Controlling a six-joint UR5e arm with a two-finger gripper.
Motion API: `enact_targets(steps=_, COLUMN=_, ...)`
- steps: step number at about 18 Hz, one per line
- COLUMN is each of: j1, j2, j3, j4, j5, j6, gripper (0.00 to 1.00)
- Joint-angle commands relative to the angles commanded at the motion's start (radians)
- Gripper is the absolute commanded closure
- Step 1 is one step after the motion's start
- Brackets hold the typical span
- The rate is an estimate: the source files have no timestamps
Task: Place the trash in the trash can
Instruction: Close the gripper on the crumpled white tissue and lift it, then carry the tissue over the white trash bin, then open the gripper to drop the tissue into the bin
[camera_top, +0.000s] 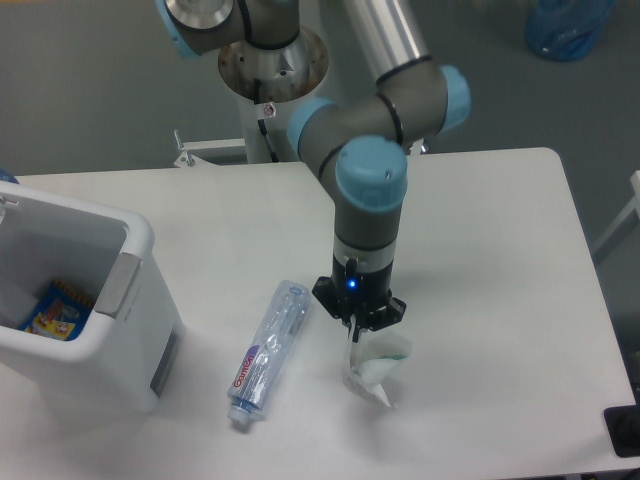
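Gripper (361, 328) pinches crumpled wrapper (377, 365) by top edge, jaws narrow. Risk: thin hold slips on swing past bottle (267, 350) toward trash can (133, 238).

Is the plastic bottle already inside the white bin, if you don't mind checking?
No, the bottle lies on the table to the right of the bin, outside its rim.

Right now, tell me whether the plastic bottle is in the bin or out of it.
Out. The bottle lies on its side on the table, to the right of the bin and apart from it.
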Motion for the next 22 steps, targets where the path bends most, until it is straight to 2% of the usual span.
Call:
enact_targets(steps=4, j1=-0.012, j2=0.094, j3=0.009, j4=0.002, j5=-0.104, j6=-0.032, gripper=1.00)
enact_targets(steps=8, j1=-0.070, j2=0.187, j3=0.009, j4=0.002, j5=-0.174, j6=-0.032, gripper=1.00)
enact_targets(steps=12, j1=-0.182, j2=0.232, j3=0.009, j4=0.002, j5=-0.184, j6=-0.046, gripper=1.00)
enact_targets(steps=18, j1=-0.324, j2=0.241, j3=0.002, j4=0.002, j5=-0.181, j6=-0.071, gripper=0.99)
enact_targets(steps=19, j1=-0.336, j2=0.241, j3=0.000, j4=0.002, j5=-0.181, j6=-0.066, gripper=0.89)
enact_targets(steps=20, j1=-0.350, j2=0.241, j3=-0.005, j4=0.002, j5=-0.181, j6=-0.063, gripper=0.86)
enact_targets(steps=21, j1=-0.353, j2=0.241, j3=-0.008, j4=0.003, j5=-0.181, j6=-0.060, gripper=0.73)
enact_targets(steps=22, j1=-0.359, j2=0.241, j3=-0.008, j4=0.005, j5=-0.181, j6=-0.060, gripper=0.66)
